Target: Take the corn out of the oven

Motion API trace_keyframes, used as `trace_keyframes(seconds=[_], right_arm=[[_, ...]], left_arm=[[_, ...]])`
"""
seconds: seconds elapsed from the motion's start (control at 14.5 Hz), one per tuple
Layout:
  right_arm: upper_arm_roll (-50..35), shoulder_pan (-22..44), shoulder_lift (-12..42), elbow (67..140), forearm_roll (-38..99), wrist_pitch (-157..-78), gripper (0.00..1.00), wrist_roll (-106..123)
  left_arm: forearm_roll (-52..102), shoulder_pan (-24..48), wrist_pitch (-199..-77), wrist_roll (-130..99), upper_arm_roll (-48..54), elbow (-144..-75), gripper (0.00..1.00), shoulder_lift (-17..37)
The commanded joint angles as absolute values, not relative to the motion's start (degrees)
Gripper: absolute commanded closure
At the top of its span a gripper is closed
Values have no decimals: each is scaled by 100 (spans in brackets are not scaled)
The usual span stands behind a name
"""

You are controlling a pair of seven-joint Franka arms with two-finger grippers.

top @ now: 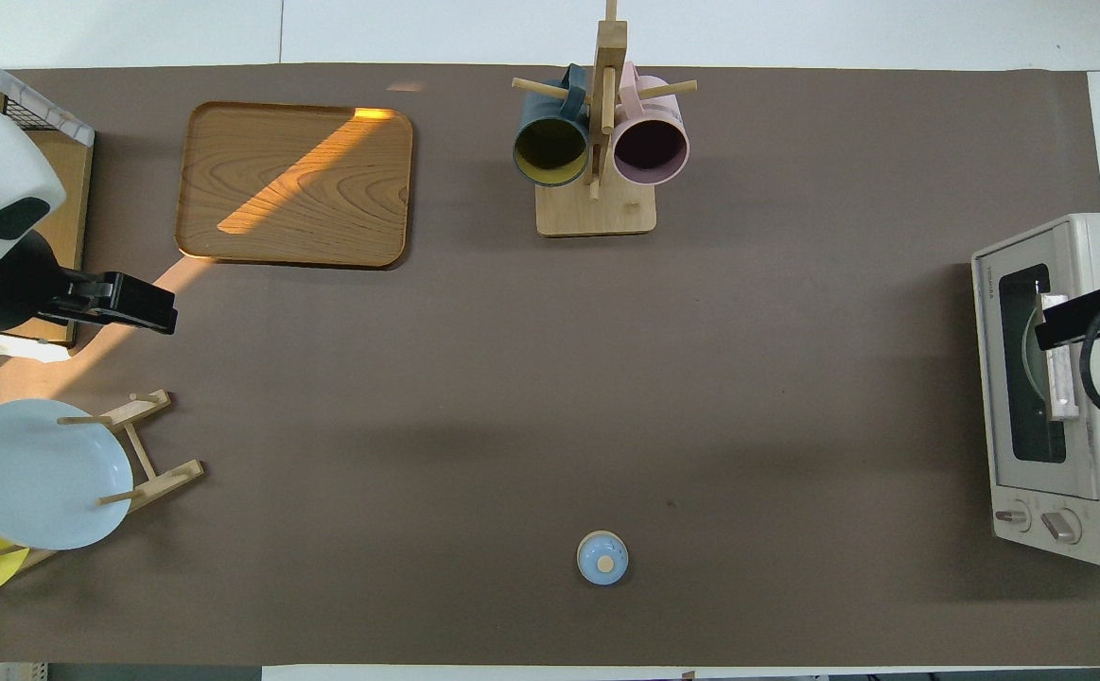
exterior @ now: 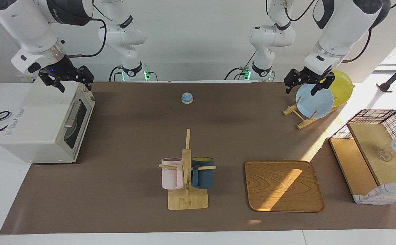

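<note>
Brown mat, oven (exterior: 48, 126) at right-arm edge, door shut; corn not visible, presumably inside. Right gripper (exterior: 66, 80) spread above oven; left gripper (exterior: 308, 83) spread over plate rack (exterior: 300, 117), waiting. Corn prob. light, stiff, slick: pinch mid-cob.

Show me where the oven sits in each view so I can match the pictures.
Facing view: the oven is at the picture's left edge, door shut, under the right end effector.
Overhead view: the oven is at the picture's right edge.
Shared landmark: the mug rack, mid-table, farther from the robots than the oven.
</note>
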State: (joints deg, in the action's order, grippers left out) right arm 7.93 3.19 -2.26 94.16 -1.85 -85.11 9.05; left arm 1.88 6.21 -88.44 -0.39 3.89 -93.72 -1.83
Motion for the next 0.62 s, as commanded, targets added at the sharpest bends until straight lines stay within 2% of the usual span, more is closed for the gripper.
trace_keyframes(seconds=[0.0,0.41,0.48,0.55], right_arm=[[756,281,-167,9299,-211,-8429,0,835],[756,246,-307,9632,-220,-8683,0,1211],[756,246,-325,9702,-228,-8684,36,1352],[765,246,-360,9747,-229,-8692,83,1327]], left_arm=[[255,536,-8930,18,413,-9571,0,-360],[255,536,-8930,18,413,-9571,0,-360],[255,536,-8930,18,413,-9571,0,-360],[255,536,-8930,18,413,-9571,0,-360]])
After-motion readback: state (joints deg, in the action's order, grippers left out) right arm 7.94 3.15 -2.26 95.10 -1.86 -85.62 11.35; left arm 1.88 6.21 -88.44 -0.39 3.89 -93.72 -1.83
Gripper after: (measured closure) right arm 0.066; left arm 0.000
